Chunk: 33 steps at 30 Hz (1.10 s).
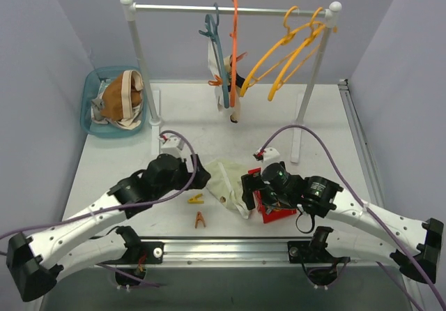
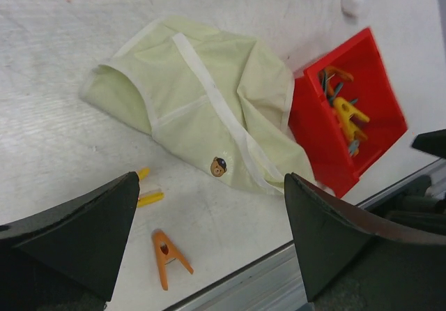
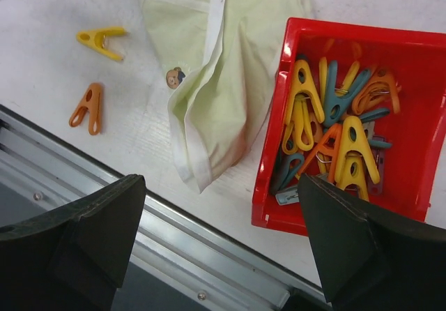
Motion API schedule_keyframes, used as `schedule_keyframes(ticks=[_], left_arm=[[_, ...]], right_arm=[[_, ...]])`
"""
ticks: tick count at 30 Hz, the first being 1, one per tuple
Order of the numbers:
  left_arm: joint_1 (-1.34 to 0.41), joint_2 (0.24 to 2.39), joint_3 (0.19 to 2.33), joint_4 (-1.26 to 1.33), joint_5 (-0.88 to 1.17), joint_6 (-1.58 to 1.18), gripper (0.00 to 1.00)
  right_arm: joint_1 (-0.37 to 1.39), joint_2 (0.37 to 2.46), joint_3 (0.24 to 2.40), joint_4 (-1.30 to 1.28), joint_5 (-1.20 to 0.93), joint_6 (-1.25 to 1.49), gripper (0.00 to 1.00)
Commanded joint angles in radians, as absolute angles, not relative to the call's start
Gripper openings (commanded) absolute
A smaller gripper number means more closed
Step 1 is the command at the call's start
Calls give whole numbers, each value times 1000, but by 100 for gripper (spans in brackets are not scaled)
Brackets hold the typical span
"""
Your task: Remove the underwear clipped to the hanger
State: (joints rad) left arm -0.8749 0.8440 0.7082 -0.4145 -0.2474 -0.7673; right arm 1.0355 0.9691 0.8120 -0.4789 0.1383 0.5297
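Left gripper [image 2: 211,185]: released, over pale green briefs [image 2: 209,109].
Right gripper [image 3: 221,185]: released, empty.
Red bin [image 3: 376,35]: touching briefs, 3 o'clock.
Loose clothespins [image 3: 87,106]: 7 o'clock.

Bright, even light from above, with only faint, soft shadows on the white table [image 1: 195,116]. The top view is sharp. In both wrist views the near dark fingers [image 2: 70,241] blur, and the red bin [image 2: 348,116] smears slightly.
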Motion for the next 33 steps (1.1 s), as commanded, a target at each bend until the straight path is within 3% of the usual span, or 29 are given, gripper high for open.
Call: schedule_keyframes(ticks=[1, 6, 22, 26, 27, 29, 30, 31, 33], left_arm=[[-868, 1010, 768, -208, -77, -600, 94], [-877, 1312, 859, -187, 46, -496, 94], [-928, 1736, 948, -83, -136, -397, 100], [-930, 1821, 985, -101, -166, -388, 74], [-930, 1850, 989, -103, -169, -396, 55], [-931, 1868, 979, -103, -173, -406, 32], [-931, 1867, 970, -103, -192, -425, 8], [-931, 1859, 960, -104, -204, -436, 3], [-931, 1815, 937, -115, -241, -452, 3]], right_arm=[[1046, 872, 785, -462, 232, 594, 96], [1049, 798, 746, -500, 274, 623, 95], [1054, 721, 712, -528, 295, 646, 95], [1054, 713, 710, -528, 299, 647, 95], [1054, 712, 712, -528, 299, 647, 94], [1054, 712, 712, -531, 299, 647, 93], [1054, 710, 713, -531, 299, 646, 93], [1055, 710, 713, -531, 299, 646, 93], [1055, 710, 715, -529, 299, 643, 93]])
